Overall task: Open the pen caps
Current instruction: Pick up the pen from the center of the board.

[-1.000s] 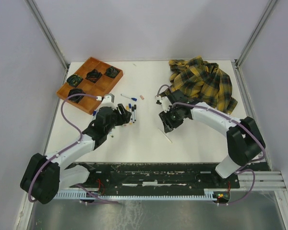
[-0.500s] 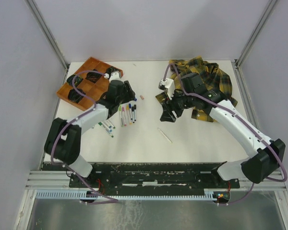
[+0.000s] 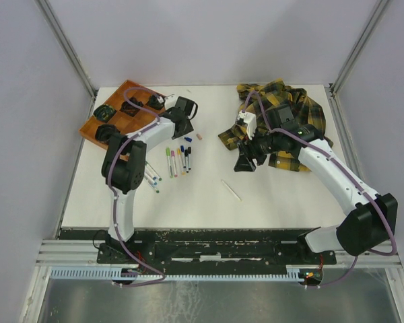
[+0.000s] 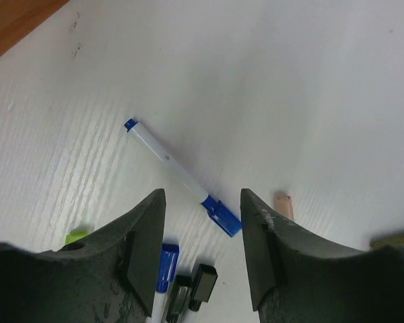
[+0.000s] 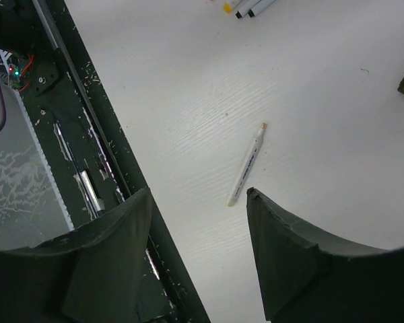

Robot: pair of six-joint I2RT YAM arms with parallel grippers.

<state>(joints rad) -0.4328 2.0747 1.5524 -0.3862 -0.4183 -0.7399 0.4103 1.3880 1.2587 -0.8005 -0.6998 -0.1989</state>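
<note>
White tabletop inside grey walls: both grippers empty, most caps fitted.
Orange tray (image 3: 131, 88) sits at 10 o'clock of the table centre and a plaid shirt (image 3: 289, 114) at 2 o'clock. The left gripper (image 3: 185, 108) hovers beside the tray's right corner with its jaws spread and nothing between them; its wrist view shows a blue marker (image 4: 172, 165) lying on the table beyond the fingers. The pen caps (image 3: 178, 152) are seated on a row of markers at 9 o'clock of centre, just near of that gripper. The right gripper (image 3: 242, 163) hangs at the shirt's edge, jaws spread and empty. A bare white barrel (image 5: 247, 165) lies at 6 o'clock of it.
</note>
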